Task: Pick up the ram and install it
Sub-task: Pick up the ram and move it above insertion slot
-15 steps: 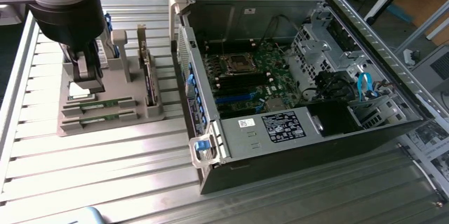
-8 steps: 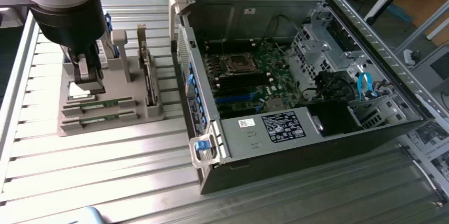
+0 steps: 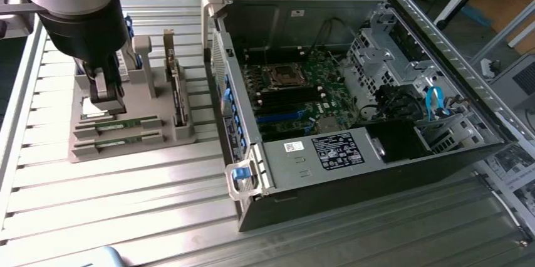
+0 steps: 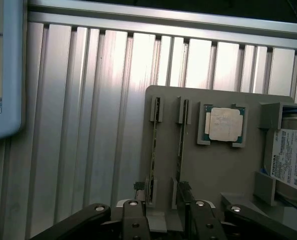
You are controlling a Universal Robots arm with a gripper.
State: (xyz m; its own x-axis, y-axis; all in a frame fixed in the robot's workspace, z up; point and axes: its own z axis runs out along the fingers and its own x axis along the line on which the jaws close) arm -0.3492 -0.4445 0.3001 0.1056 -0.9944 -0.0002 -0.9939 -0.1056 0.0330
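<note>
The end effector (image 4: 166, 222) hangs half open and empty over a grey fixture (image 4: 223, 170) on the table (image 4: 88, 125). The ram (image 4: 154, 145) stands on edge just ahead of its fingertips, long axis running straight away from them. A second stick (image 4: 181, 135) lies parallel beside it. Two sticks, one CPU (image 4: 224, 124), one hard drive (image 4: 291, 160); the open computer case (image 3: 351, 91) sits well apart.

Ahead of the gripper's (image 4: 166, 219) half-open jaws, two ram sticks (image 4: 153, 145) on edge. Beyond one jaw, CPU (image 4: 224, 124) and hard drive (image 4: 291, 160) crowding; beyond the other, bare slatted table (image 4: 88, 125).
</note>
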